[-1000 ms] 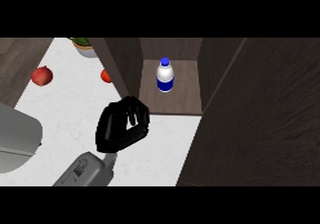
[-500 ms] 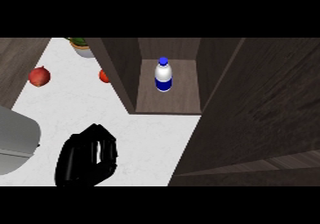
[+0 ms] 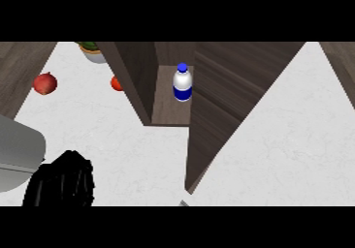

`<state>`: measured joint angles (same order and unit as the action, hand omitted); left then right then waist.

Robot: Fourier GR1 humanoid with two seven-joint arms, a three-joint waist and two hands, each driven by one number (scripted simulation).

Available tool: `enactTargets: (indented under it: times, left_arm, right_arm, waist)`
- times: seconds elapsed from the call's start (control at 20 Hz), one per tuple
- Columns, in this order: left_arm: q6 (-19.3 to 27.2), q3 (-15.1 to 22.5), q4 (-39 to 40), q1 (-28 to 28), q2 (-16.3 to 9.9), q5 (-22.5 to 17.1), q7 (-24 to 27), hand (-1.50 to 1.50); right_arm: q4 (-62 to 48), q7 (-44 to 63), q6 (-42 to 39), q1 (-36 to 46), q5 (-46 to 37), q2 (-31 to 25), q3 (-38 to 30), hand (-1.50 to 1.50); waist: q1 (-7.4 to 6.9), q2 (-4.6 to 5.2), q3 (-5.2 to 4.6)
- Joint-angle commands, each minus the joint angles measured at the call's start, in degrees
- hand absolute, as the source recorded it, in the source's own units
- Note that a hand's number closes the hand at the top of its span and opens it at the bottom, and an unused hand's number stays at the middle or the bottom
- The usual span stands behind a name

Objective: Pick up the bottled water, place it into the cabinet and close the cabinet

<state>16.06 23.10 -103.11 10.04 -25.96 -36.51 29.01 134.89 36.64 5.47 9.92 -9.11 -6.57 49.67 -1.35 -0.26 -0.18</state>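
Observation:
The bottled water [image 3: 182, 83], white with a blue cap and blue band, stands upright on the cabinet's shelf [image 3: 169, 112], apart from any hand. The dark wood cabinet door [image 3: 227, 101] is swung partway across the opening from the right, its lower corner near the view's bottom edge. My left hand [image 3: 62, 181] shows as a black shape at the lower left, low over the white counter, fingers relaxed and holding nothing, well away from the bottle. My right hand does not show.
A red fruit [image 3: 44, 83] lies on the counter at the far left. Another red item [image 3: 116, 83] sits half hidden by the cabinet's left wall [image 3: 134, 77]. A pot with green contents [image 3: 91, 51] stands at the back. A grey appliance [image 3: 12, 157] fills the left edge.
The left hand has drawn back from the cabinet, down and left toward the lower edge. The cabinet door has swung further across the opening. The bottle has stayed in place.

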Motion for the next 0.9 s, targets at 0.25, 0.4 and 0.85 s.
enactTargets:
  times: [0.25,0.4,0.85]
  left_arm:
    - [-6.2,-6.1,-2.1,5.9,-4.9,-3.1,2.0,1.50]
    - [-8.0,-5.7,-3.8,8.7,-5.8,-3.4,2.2,1.50]
    - [-12.7,-11.3,-2.3,10.0,-7.9,-5.8,3.0,1.50]
  right_arm:
    - [-11.1,3.9,12.8,17.9,-4.5,6.1,1.7,1.50]
    - [-15.8,2.5,15.4,19.9,-1.4,6.0,-3.9,1.50]
    - [-38.5,-7.5,14.6,33.6,18.3,6.5,-18.7,1.50]
  waist:
    - [-0.88,0.09,-0.06]
    - [-1.92,0.43,-0.01]
    - [-1.53,0.88,0.16]
